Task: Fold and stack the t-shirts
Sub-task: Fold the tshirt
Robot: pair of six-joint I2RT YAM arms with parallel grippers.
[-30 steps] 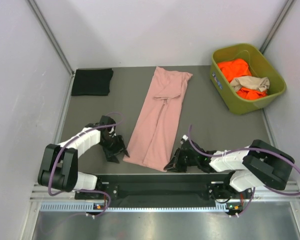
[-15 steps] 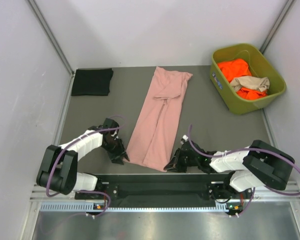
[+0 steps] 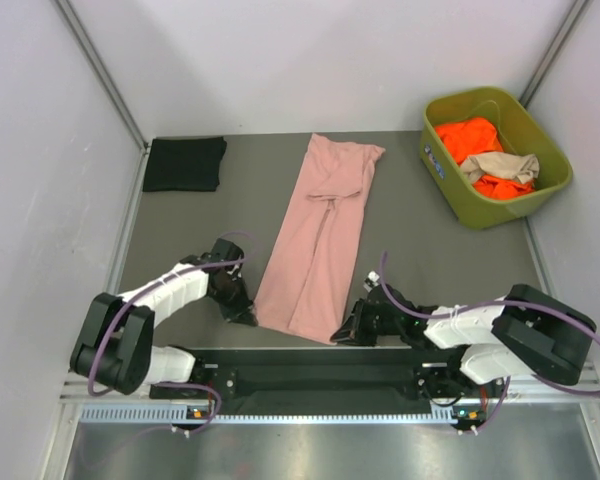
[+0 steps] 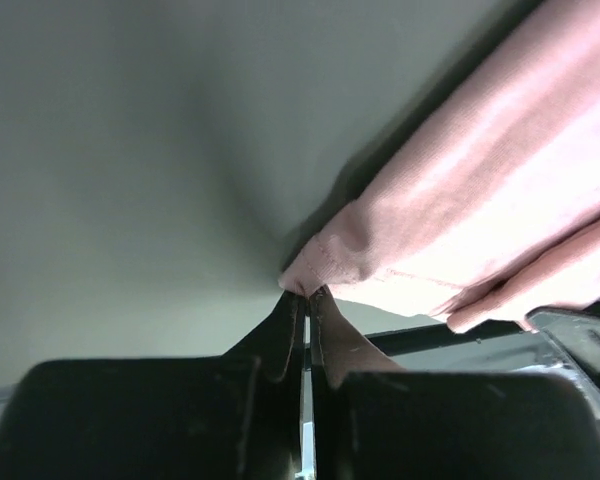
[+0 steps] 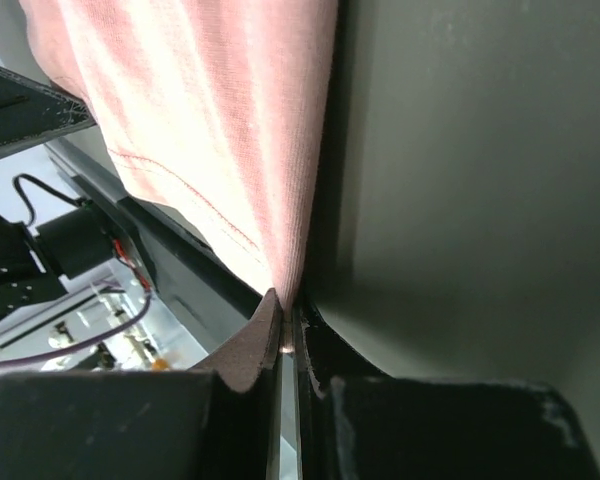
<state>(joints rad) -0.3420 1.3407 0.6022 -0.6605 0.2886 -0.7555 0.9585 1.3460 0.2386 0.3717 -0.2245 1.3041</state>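
A dusty pink t-shirt [image 3: 320, 235] lies folded into a long strip down the middle of the grey table [image 3: 195, 235]. My left gripper [image 3: 251, 316] is shut on the strip's near left corner; the left wrist view shows the pink t-shirt [image 4: 480, 220] pinched between the closed tips of the left gripper [image 4: 306, 293]. At the near right corner, my right gripper [image 3: 344, 334] is shut too, and the right wrist view shows the pink t-shirt [image 5: 220, 130] hanging into the right gripper [image 5: 285, 300]. A folded black t-shirt [image 3: 184, 163] rests at the far left.
An olive-green bin [image 3: 495, 155] stands at the far right, with an orange t-shirt [image 3: 467, 138] and a tan one [image 3: 502, 165] in it. The table's near edge and a black rail [image 3: 310, 365] run just to the near side of both grippers.
My left gripper has slid right to the pink shirt's near left corner and shut on it. The right gripper has stayed shut on its corner, shifting slightly toward the near edge.
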